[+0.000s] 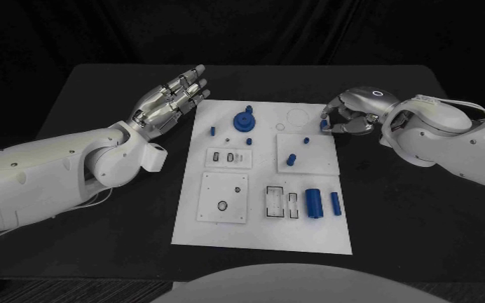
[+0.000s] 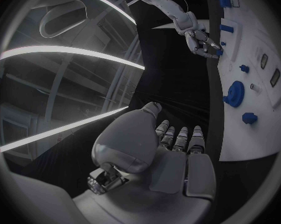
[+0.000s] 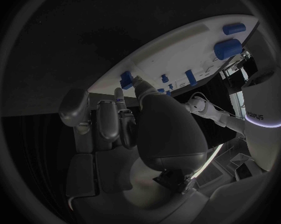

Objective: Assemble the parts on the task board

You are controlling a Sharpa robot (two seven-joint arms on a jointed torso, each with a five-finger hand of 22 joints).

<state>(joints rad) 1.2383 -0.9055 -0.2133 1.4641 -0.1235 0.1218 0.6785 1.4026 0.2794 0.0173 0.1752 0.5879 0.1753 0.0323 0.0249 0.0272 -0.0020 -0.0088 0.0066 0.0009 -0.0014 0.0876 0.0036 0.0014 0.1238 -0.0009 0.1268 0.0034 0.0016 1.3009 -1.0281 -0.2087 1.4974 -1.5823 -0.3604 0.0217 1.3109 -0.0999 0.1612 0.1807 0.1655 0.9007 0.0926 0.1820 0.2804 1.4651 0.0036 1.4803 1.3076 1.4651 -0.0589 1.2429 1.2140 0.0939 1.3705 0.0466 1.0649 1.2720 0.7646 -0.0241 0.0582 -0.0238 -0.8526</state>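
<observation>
White task board (image 1: 261,236) mid-table, right hand (image 1: 349,115) at its far right edge, fingers pinching a small blue part (image 1: 324,125) there, left hand (image 1: 174,99) off its left edge, fingers straight, holding nothing

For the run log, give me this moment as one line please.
left hand: open, beside task board, holds nothing | right hand: fingertips at small blue part on board's right edge, grip unclear | large blue cylinder: lying on board

The head view looks down at a slant on the tabletop (image 1: 111,85); each wrist view sits close behind its robot hand, sharing the task board (image 1: 263,233).
</observation>
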